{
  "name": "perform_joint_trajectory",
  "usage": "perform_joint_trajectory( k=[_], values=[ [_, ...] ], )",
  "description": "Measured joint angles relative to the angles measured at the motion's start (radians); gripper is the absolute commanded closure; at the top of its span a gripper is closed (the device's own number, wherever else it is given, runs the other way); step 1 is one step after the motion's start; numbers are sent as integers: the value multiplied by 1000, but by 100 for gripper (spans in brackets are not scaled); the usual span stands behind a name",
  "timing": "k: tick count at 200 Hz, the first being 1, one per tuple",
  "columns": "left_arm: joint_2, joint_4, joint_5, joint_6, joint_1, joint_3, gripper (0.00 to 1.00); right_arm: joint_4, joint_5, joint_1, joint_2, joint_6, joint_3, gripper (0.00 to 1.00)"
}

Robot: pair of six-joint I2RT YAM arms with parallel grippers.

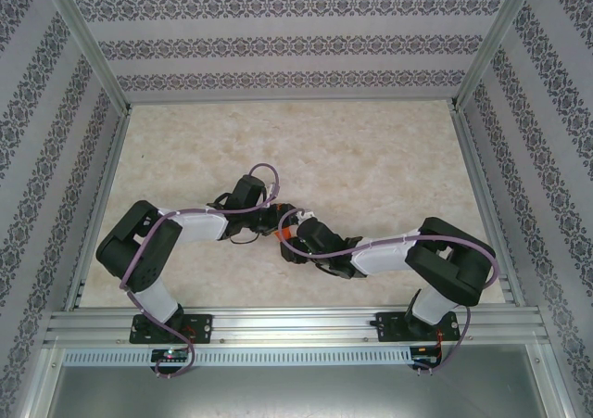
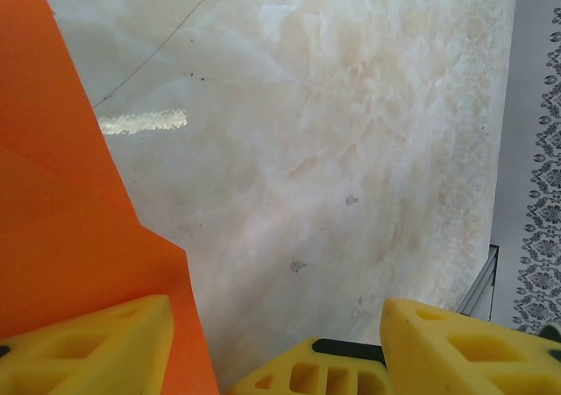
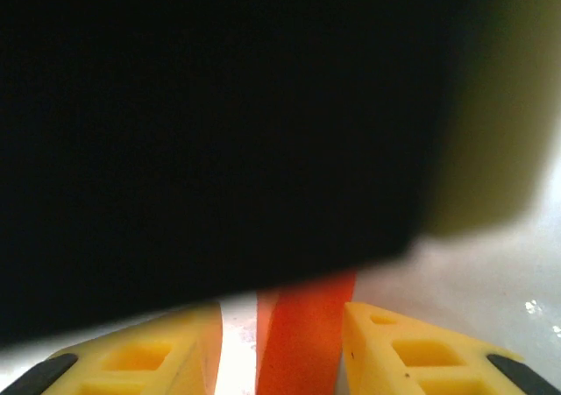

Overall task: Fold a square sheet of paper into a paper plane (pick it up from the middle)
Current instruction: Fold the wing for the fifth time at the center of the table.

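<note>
From the left wrist camera, the left gripper (image 2: 276,329) is released. Its yellow fingers (image 2: 88,347) stand wide apart with bare table (image 2: 342,150) between them. The sheet of paper (image 2: 70,202), already creased into overlapping orange layers, lies flat on the table toward the left of that view. It runs under or against one finger, and I cannot tell whether that finger presses on it. Its long slanted edge goes from the far left corner down toward the gripper's middle, so most of the sheet sits to one side of the jaws, not centred in them.

From the right wrist camera, the right gripper (image 3: 280,342) straddles a narrow orange strip of the same sheet. The strip runs straight ahead along the line the gripper points. It sits close against one finger, with a pale sliver of table between it and the other. I read those jaws as parted and not pinching. A large dark blurred shape (image 3: 219,106) blocks everything further out. I take it for the other arm, though I can't be sure.

From above, both wrists meet near the middle of the table, with a fleck of orange between them. My judgement is that the right arm is better placed: the paper's axis already lines up between its fingers, whereas the left would need to shift sideways onto the sheet.
</note>
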Motion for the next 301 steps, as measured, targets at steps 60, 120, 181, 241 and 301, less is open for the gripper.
perform_joint_trajectory(
  k=[60, 120, 181, 241, 301],
  values=[
    [6, -1, -12, 0, 0, 0, 35, 18, 24, 10, 23, -35, 6, 57],
    [6, -4, -23, 0, 1, 0, 35, 30, 53, 10, 44, -50, 14, 68],
    [3, -6, -23, 0, 1, 0, 35, 68, 32, 10, 45, -14, 2, 92],
    [-57, -22, -32, 4, 15, 0, 33, 232, -63, -40, 46, 89, -71, 99],
    [-151, -11, -33, 11, 20, -37, 34, 504, -161, -77, 152, 269, -140, 99]
  ],
)
